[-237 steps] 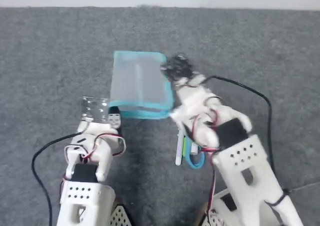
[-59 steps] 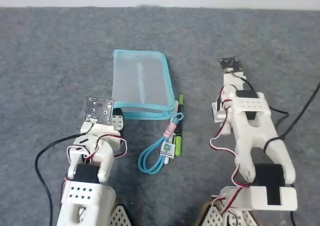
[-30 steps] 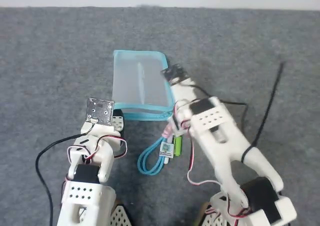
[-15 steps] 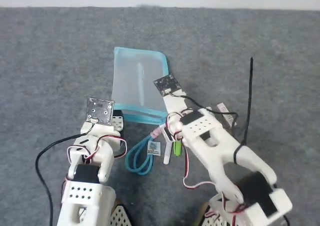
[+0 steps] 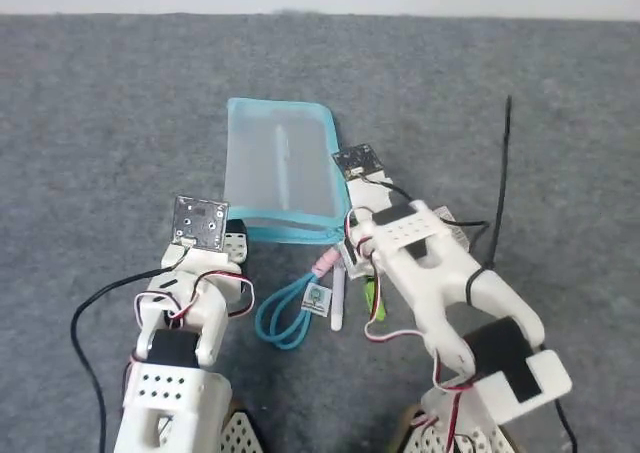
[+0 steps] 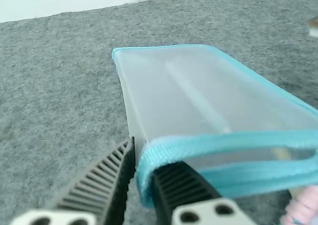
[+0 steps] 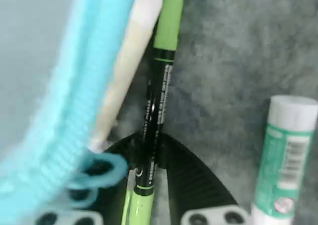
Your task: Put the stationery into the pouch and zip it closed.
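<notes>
Left gripper (image 6: pixel 143 161): is kept pinched on pouch (image 6: pixel 198 96) rim.
Right gripper (image 7: pixel 149 155): is brought in within 2 s, closed on 1 pen (image 7: pixel 161 76).
Pen: is dragged from its place; its release comes next.

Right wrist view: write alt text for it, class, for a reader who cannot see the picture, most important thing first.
The right gripper is shut on a green pen lying on grey carpet. A white pen lies beside it, next to the blue zip edge of the pouch, and a glue stick lies apart on the pen's other side.
</notes>
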